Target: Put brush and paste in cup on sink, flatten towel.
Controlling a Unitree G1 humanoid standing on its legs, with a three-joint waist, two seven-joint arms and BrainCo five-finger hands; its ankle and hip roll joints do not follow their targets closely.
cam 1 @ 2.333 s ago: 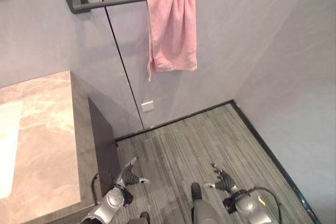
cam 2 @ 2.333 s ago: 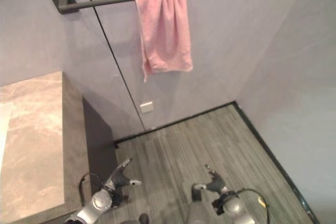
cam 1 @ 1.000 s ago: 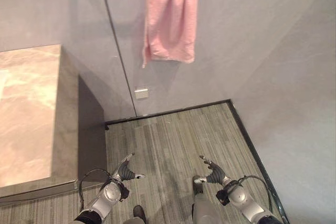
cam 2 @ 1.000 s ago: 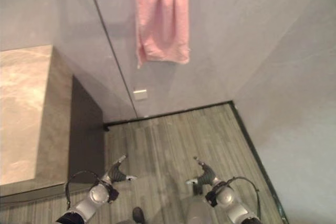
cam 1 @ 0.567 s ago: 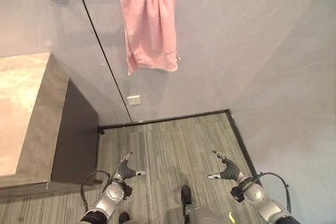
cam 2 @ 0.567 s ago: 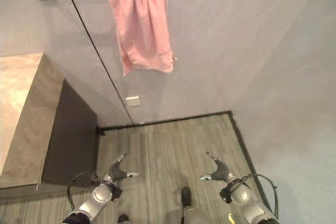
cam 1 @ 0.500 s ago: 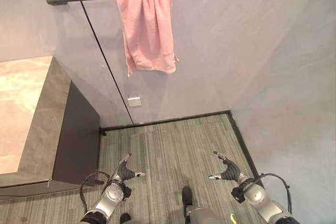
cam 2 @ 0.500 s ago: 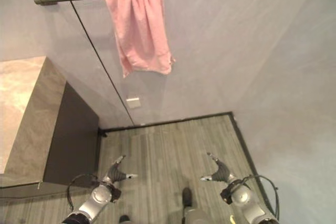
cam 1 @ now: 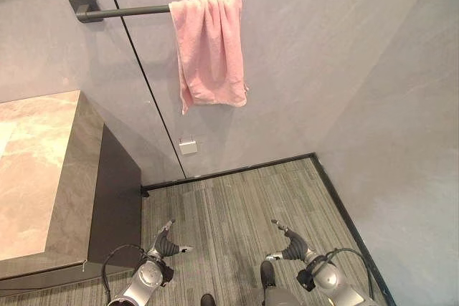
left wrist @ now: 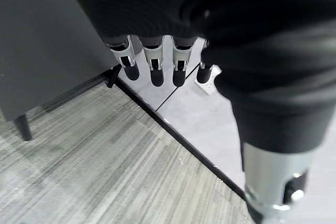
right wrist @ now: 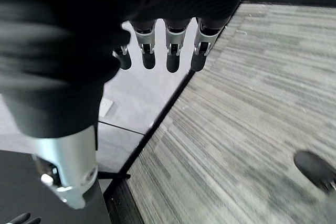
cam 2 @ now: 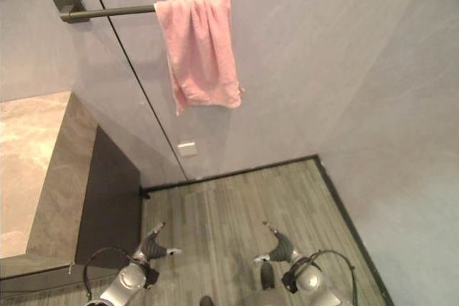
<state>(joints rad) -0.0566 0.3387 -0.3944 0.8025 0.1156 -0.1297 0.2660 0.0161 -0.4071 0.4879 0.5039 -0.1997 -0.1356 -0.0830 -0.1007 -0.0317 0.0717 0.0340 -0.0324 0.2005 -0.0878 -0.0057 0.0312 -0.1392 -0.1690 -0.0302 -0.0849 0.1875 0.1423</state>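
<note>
A pink towel [cam 1: 210,46] hangs bunched over the right end of a dark wall rail [cam 1: 129,11], high on the grey wall. My left hand [cam 1: 167,247] hangs low over the floor at the lower left, fingers [left wrist: 152,66] straight and empty. My right hand [cam 1: 292,249] hangs low at the lower right, its fingers [right wrist: 172,53] also straight, holding nothing. Both hands are far below the towel.
A marble-topped counter [cam 1: 36,170] with a dark side panel [cam 1: 115,198] stands at the left. A small white wall plate [cam 1: 188,147] sits low on the wall. Grey striped flooring [cam 1: 237,206] runs to a dark skirting along the right wall.
The whole picture has shifted as the camera moved; towel and rail now sit a little lower and further right. Both hands stay low, open and empty.
</note>
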